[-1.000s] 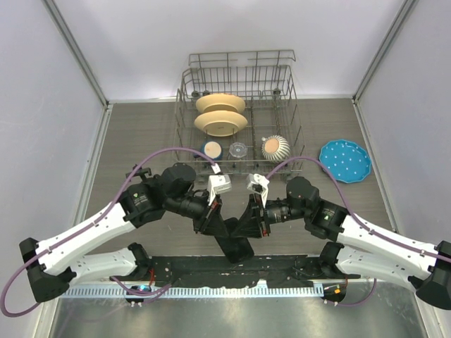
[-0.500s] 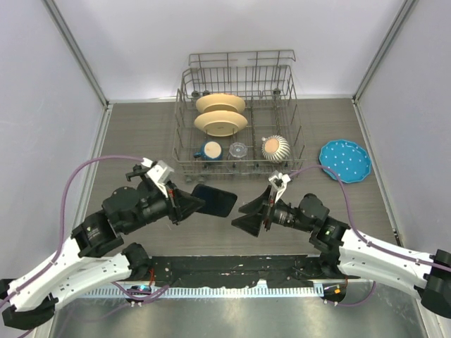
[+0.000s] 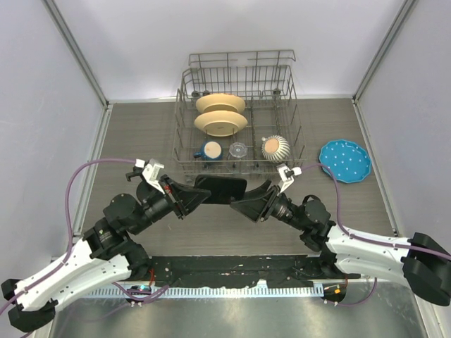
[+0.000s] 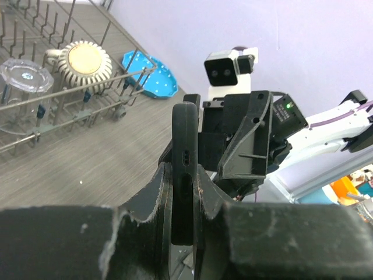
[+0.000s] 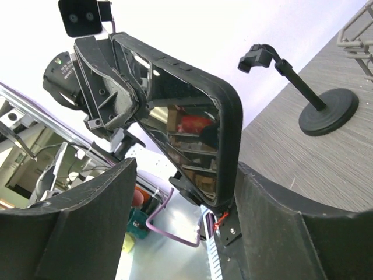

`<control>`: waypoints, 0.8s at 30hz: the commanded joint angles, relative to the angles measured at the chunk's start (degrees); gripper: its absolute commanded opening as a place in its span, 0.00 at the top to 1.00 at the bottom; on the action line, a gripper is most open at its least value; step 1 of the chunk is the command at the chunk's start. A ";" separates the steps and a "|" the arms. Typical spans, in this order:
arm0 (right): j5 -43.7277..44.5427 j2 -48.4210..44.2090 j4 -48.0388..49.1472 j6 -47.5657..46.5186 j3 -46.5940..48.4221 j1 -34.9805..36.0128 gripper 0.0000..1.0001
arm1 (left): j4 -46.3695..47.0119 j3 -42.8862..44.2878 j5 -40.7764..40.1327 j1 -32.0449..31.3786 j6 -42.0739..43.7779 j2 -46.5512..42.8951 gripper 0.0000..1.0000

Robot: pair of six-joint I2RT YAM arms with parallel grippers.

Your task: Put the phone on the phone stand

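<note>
While it hangs in the air over the middle of the grey-brown wooden worktop (image 3: 141, 134), the flat, shiny black phone (image 3: 220, 189) is held at one end by the left tool (image 3: 194, 196). That tool is squeezed tight on the phone, one finger (image 4: 140, 210) on each flat side. The right tool (image 3: 248, 199) is wide open and holds nothing. Its two fingers (image 5: 87, 221) stand on either side of the phone's other end, with a clear gap at one finger; at the other I cannot tell if it touches. The black phone stand (image 5: 326, 111), with a round foot, a thin stem and a small head, stands upright on the worktop, apart from the phone. Behind them is a wire dish rack (image 3: 282, 105) with two cream plates (image 3: 220, 105), a blue cup (image 3: 211, 150), a clear glass (image 3: 239, 148) and a ribbed white cup (image 3: 275, 147). A round blue dotted plate (image 3: 345, 160) lies right of the rack.
</note>
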 commanded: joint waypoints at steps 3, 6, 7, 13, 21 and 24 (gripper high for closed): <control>3.45 1.14 10.67 2.25 2.17 0.24 0.38 | 15.92 -1.11 0.40 -0.04 -3.43 -0.35 1.00; 3.89 1.14 12.25 2.33 2.61 0.24 0.47 | 18.82 -3.30 0.40 -0.04 -4.58 -0.17 1.00; 3.98 1.32 12.87 2.51 2.61 0.24 0.49 | 19.18 -3.74 0.40 -0.04 -4.93 -0.17 1.00; 5.65 2.54 15.42 2.60 2.96 0.24 0.59 | 22.43 -5.94 0.40 -0.04 -6.42 0.53 1.00; 5.12 5.80 20.43 3.57 3.49 0.15 0.78 | 23.93 -7.44 3.13 -0.04 -8.01 1.76 1.00; 4.95 5.36 20.79 2.52 3.14 0.15 0.97 | 20.43 -6.65 2.95 -0.12 -7.75 1.59 1.00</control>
